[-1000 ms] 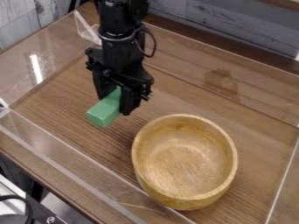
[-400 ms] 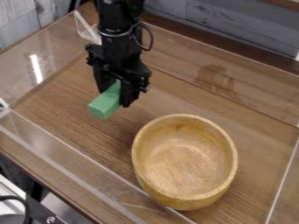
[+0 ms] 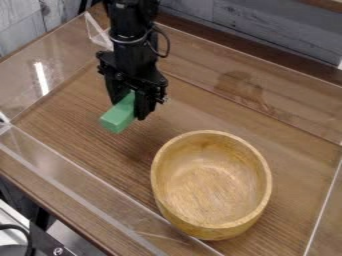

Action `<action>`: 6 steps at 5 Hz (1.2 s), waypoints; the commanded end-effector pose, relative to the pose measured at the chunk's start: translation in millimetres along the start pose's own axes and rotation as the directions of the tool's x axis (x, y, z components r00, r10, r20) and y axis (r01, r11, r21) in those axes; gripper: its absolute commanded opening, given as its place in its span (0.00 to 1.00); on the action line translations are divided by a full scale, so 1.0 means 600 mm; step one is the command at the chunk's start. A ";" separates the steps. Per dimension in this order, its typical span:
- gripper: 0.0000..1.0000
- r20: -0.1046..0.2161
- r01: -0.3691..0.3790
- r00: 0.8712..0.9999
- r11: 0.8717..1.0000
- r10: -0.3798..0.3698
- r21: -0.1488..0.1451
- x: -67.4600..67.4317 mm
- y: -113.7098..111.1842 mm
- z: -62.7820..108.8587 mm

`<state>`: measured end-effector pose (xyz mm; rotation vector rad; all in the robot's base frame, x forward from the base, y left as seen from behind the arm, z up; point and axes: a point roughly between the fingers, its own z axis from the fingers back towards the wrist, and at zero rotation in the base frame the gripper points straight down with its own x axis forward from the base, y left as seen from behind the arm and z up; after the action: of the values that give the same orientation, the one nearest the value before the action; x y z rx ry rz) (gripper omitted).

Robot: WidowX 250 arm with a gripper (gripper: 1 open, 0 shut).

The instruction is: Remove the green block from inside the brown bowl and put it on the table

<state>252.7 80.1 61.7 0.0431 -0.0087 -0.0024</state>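
toward the table's (image 3: 267,95) far-left corner, clear of the brown bowl (image 3: 211,185), my gripper (image 3: 136,103) pinches the green block (image 3: 119,116) by its upper end; i judge it light, rigid, slightly slick.

Nothing legible is showing anywhere in this view: no text, label, brand mark, number or sign can be read on any surface.
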 end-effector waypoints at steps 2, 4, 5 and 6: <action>0.00 0.064 -0.015 0.998 1.000 0.014 0.014 0.034 0.022 0.008; 1.00 0.060 -0.016 0.998 1.000 0.016 0.010 0.044 0.029 -0.002; 1.00 0.049 -0.012 0.999 1.000 0.012 -0.002 0.047 0.024 0.002; 1.00 0.041 -0.009 0.999 1.000 0.010 -0.021 0.051 0.018 0.013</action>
<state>273.9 88.3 56.9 0.0066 0.0004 0.0126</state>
